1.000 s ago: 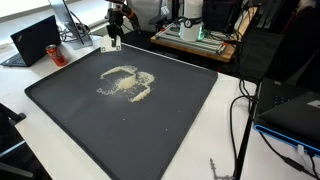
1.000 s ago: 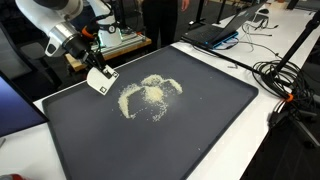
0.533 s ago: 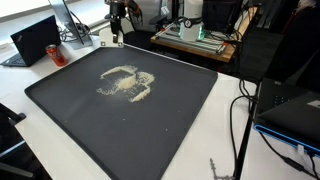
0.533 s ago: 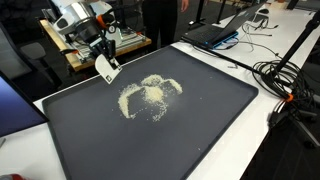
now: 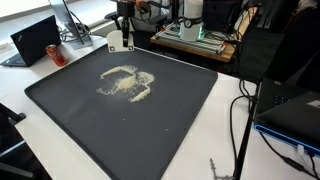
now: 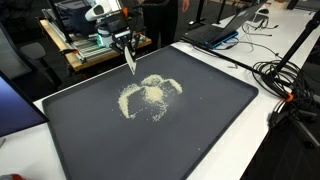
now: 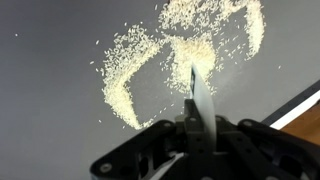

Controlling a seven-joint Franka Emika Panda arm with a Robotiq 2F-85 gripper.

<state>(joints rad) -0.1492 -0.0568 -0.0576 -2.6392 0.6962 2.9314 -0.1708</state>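
Observation:
A pale heap of fine grains point(image 5: 127, 82) point(image 6: 150, 95) lies spread in curved streaks on a large dark mat point(image 5: 150, 130) point(image 6: 190, 140). My gripper point(image 5: 123, 33) point(image 6: 125, 43) hangs above the mat's far edge, just behind the heap, shut on a thin white card point(image 5: 117, 45) point(image 6: 129, 61). Seen from the wrist, the card point(image 7: 201, 95) sticks out edge-on from between the closed jaws of the gripper point(image 7: 197, 125), and its tip points at the grains point(image 7: 185, 50). The card hangs above the mat point(image 7: 50, 60), apart from the grains.
An open laptop point(image 5: 35, 40) and a red can point(image 5: 57, 54) sit on the white table beside the mat. Another laptop point(image 6: 215, 33) and tangled cables point(image 6: 285, 80) lie past the opposite side. A cluttered bench point(image 5: 195, 35) stands behind the arm.
The arm has swung along the mat's far edge to a spot behind the heap. The card has turned somewhat. The grains have not moved.

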